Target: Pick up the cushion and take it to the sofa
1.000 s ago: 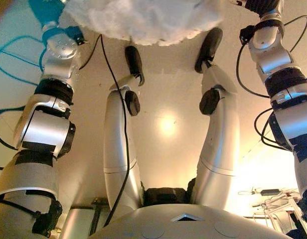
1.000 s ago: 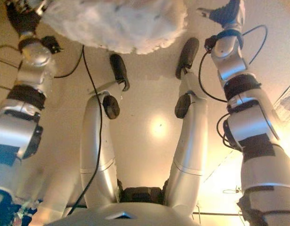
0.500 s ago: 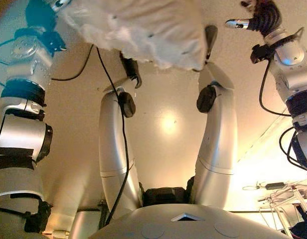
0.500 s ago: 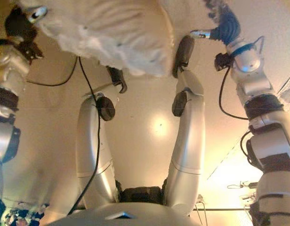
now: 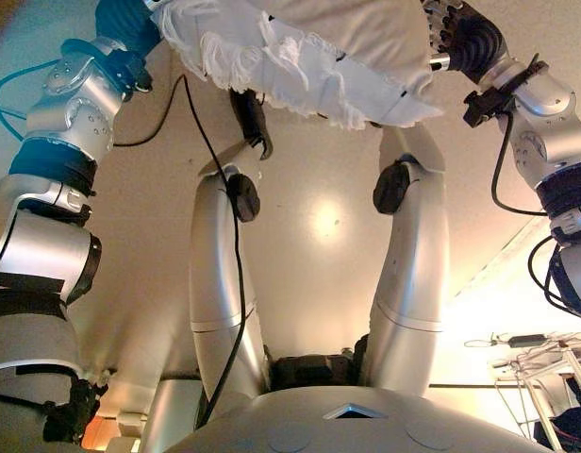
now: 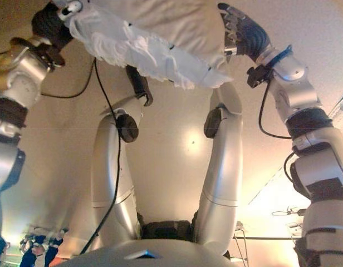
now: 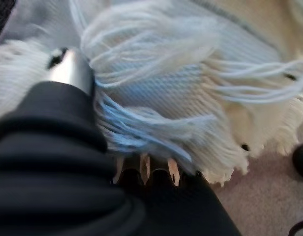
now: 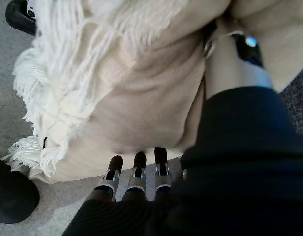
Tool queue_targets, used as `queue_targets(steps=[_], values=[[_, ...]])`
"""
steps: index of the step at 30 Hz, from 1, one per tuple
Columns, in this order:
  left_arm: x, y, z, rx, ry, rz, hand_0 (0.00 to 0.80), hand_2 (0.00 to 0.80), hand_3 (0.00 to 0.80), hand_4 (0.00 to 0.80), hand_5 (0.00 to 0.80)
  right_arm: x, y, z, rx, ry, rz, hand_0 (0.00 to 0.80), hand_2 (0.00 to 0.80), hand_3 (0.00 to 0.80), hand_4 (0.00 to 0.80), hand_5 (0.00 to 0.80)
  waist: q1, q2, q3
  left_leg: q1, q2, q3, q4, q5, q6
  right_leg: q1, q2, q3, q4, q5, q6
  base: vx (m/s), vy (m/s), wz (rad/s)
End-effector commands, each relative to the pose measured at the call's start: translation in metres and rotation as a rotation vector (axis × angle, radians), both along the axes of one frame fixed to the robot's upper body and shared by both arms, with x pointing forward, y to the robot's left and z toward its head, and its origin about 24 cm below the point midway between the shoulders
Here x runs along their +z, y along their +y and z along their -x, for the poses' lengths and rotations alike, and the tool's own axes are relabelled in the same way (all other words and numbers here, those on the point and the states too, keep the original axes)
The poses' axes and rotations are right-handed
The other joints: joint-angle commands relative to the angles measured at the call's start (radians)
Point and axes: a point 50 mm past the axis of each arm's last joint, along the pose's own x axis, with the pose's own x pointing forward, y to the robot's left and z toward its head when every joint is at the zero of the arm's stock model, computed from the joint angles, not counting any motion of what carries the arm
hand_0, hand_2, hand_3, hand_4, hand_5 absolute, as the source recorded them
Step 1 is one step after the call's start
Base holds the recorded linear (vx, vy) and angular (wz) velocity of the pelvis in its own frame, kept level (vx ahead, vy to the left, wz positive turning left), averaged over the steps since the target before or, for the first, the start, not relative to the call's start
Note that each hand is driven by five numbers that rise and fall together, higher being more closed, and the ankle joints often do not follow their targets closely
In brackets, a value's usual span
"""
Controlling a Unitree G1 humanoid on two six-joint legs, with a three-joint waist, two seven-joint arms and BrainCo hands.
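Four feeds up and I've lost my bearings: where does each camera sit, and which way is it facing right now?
Left eye view: on the head, looking down; the cushion spans the top, between the left hand and right hand.
Right eye view: same head, slightly offset, same scene.
Left wrist view: on the left wrist, looking along that hand into the cushion's fringe.
Right wrist view: on the right wrist, its fingers open beside the cushion's edge.
All four share the cushion; both wrist views also show the floor.
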Motion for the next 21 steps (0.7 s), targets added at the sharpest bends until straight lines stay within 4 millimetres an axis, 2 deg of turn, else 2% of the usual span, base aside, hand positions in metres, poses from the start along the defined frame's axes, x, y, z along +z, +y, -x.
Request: queue_targets(steps=[1,11,16,21], values=[[-0.043,-0.056,0.004,-0.259,0.067,0.036,0.800,0.800,0.800,0.800,0.800,0.026,0.020,0.008,0.098,-0.100,0.010,0.000,0.000,0.000,0.000,0.000,-0.016,0.089,-0.008,-0.034,0.013,-0.081,-0.145,0.079,-0.087,0.045,-0.004,0.035,0.052,-0.124,0.039,-0.002,-0.041,0.02],[-0.053,-0.055,0.008,-0.277,0.077,0.124,0.800,0.800,0.800,0.800,0.800,0.012,0.012,0.009,0.057,-0.079,-0.016,0.000,0.000,0.000,0.000,0.000,-0.021,0.095,-0.008,-0.034,0.038,-0.088,-0.141,0.099,-0.099,0.045,-0.003,0.035,0.055,-0.120,0.035,-0.003,-0.017,0.01],[-0.063,-0.063,0.014,-0.355,0.078,0.248,0.800,0.800,0.800,0.800,0.800,0.006,0.016,0.011,0.059,-0.100,-0.038,0.000,0.000,0.000,0.000,0.000,-0.020,0.098,-0.008,-0.034,0.042,-0.096,-0.151,0.126,-0.105,0.045,-0.004,0.029,0.053,-0.104,0.040,-0.051,-0.023,-0.02],[-0.074,-0.069,0.018,-0.397,0.083,0.259,0.800,0.800,0.800,0.800,0.800,0.001,0.024,0.011,0.086,-0.088,0.027,0.000,0.000,0.000,0.000,0.000,-0.013,0.091,-0.008,-0.033,0.035,-0.106,-0.157,0.156,-0.109,0.046,-0.001,0.026,0.065,-0.083,0.046,-0.077,-0.041,-0.01]])
